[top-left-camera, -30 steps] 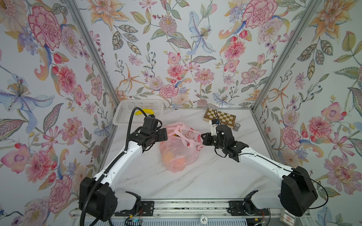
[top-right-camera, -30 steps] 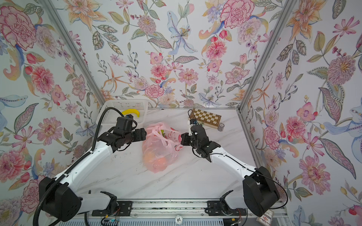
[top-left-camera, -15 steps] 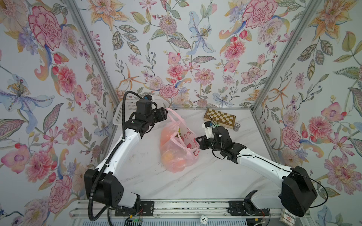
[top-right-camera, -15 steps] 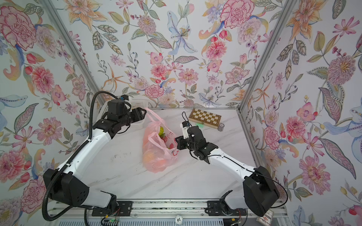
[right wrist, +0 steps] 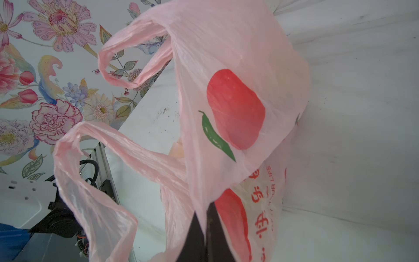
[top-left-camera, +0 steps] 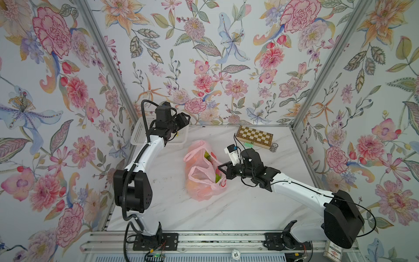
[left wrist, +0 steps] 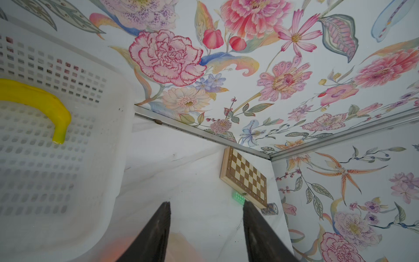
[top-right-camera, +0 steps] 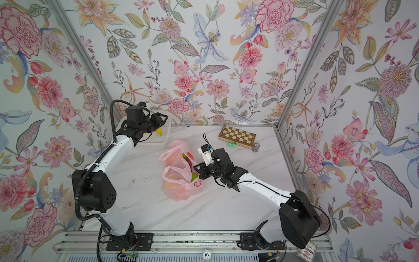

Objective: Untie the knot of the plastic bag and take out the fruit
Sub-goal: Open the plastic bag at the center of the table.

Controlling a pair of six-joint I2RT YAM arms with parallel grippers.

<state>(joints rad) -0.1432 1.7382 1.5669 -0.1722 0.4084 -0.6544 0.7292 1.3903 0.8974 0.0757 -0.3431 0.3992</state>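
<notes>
My right gripper point(top-left-camera: 221, 169) clamped on the open edge of the plastic bag point(top-left-camera: 204, 189), mid-table, fruit point(top-left-camera: 206, 155) inside it, my left gripper point(top-left-camera: 184, 119) parted and empty above the white basket point(top-left-camera: 138, 133), far left.

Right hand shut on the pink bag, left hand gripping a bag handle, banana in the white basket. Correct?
Not quite. The left hand grips nothing: the left wrist view shows its jaws apart and empty, up by the basket, off the bag. The rest holds: right hand shut on the plastic bag, banana in the basket.
</notes>
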